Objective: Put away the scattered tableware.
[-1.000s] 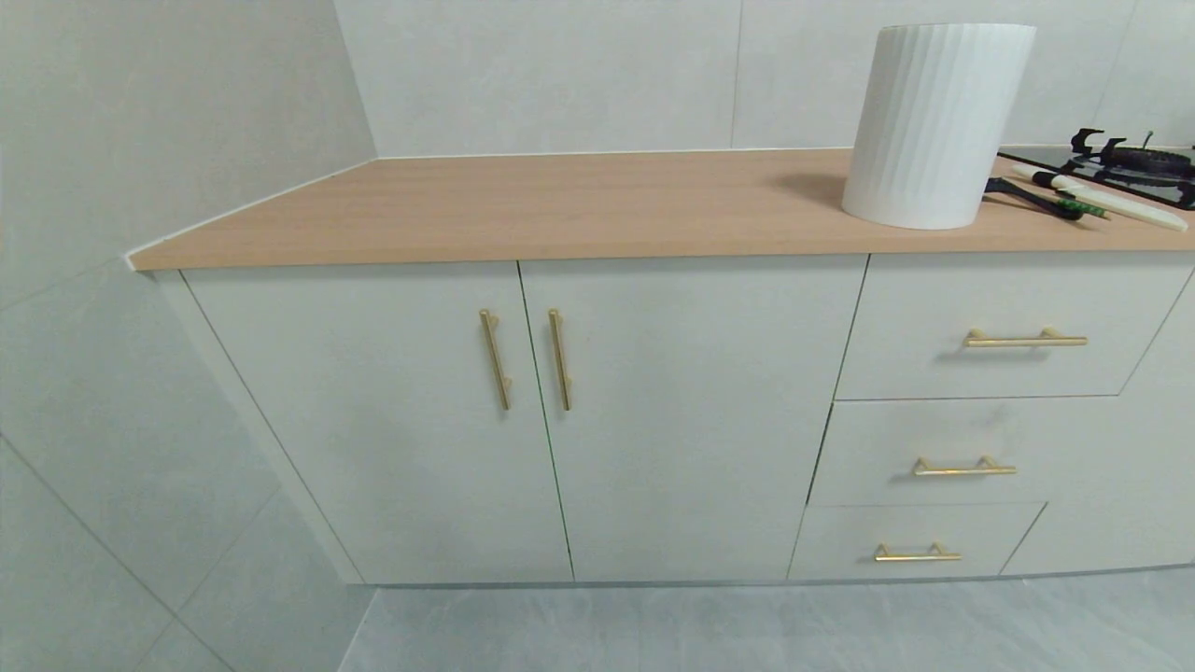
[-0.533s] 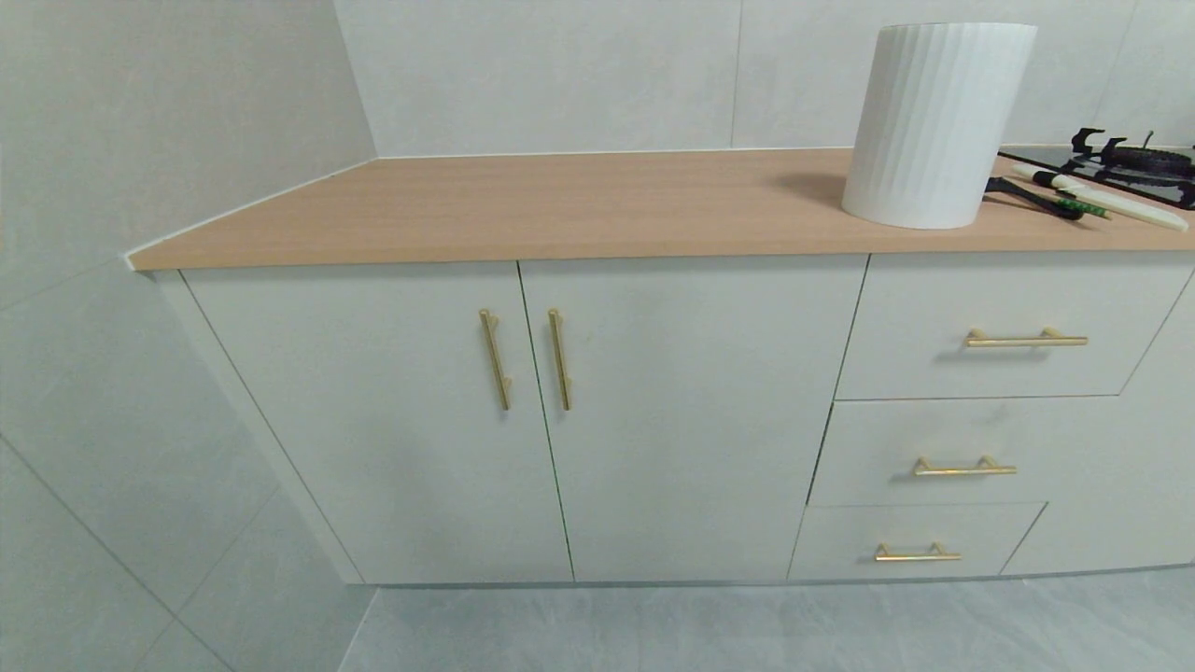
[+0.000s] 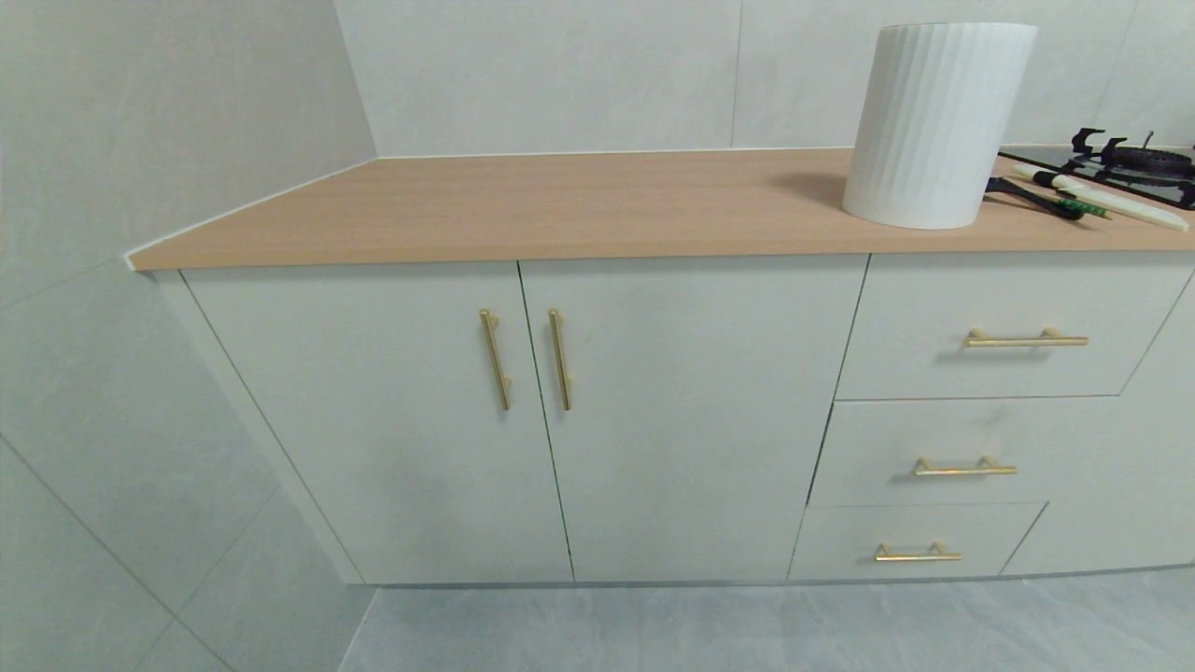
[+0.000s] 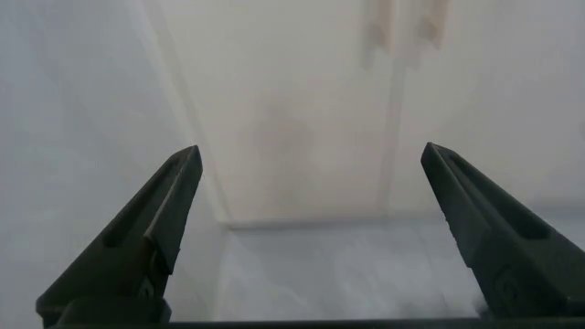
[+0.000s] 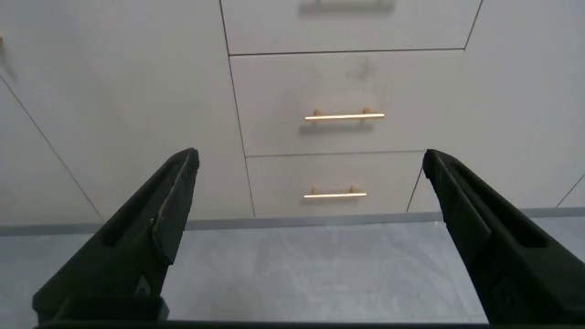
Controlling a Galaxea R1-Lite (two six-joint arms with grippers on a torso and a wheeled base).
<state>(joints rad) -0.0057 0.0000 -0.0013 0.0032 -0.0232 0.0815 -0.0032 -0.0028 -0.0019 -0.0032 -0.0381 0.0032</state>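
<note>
**Tableware at the right end of the bench**

Several utensils point(image 3: 1120, 203) lie on the wooden bench point(image 3: 560, 205), just beside a white ribbed container point(image 3: 934, 126) and near the stove point(image 3: 1134, 161). The left jaws are spread wide and hold nothing, low before the cabinet doors point(image 3: 392, 420). The right jaws are also spread and empty, facing the drawers point(image 5: 347, 100).

The container point(image 3: 936, 126) stands on the counter point(image 3: 560, 205), toward its right end. Just right of the container the utensils point(image 3: 1083, 198) lie on the counter, with the stove point(image 3: 1134, 163) behind them. Below the container, under the counter, three drawers point(image 3: 934, 429) stack one above another. Left of them, two doors point(image 3: 392, 411) sit side by side.
</note>
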